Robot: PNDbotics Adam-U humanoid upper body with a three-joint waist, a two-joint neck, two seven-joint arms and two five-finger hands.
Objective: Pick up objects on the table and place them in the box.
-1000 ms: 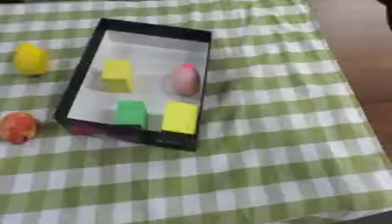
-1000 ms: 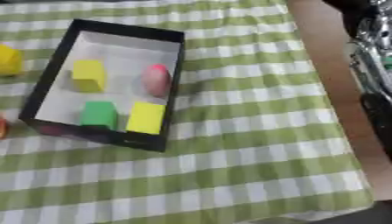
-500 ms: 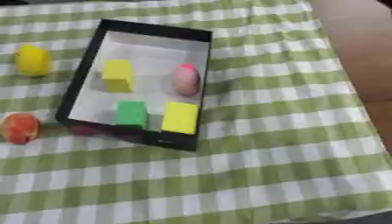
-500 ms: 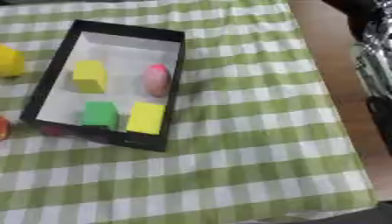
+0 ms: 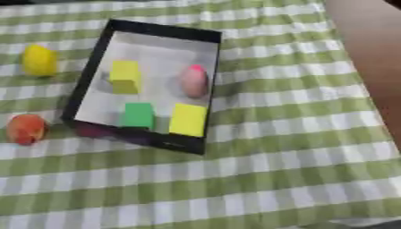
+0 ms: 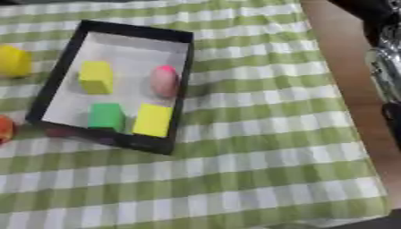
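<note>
Inside the black box (image 5: pixel 210 91), near the middle of the green-checked surface (image 5: pixel 290 134), lie two yellow blocks (image 5: pixel 125 76), a green block (image 5: pixel 138 115) and a pink egg-shaped object (image 5: pixel 194 80). Two things are left outside, just beside its left wall: a yellow fruit-like object (image 5: pixel 38 60) near the far corner and a reddish-orange one (image 5: pixel 27 129) near the front corner. The left hand doesn't show; only a dark and silver part of the right hand (image 6: pixel 384 49) appears at the right edge, so I cannot tell how the hands stand. The task seems between picks; next, a hand must reach one leftover, probably the left.
</note>
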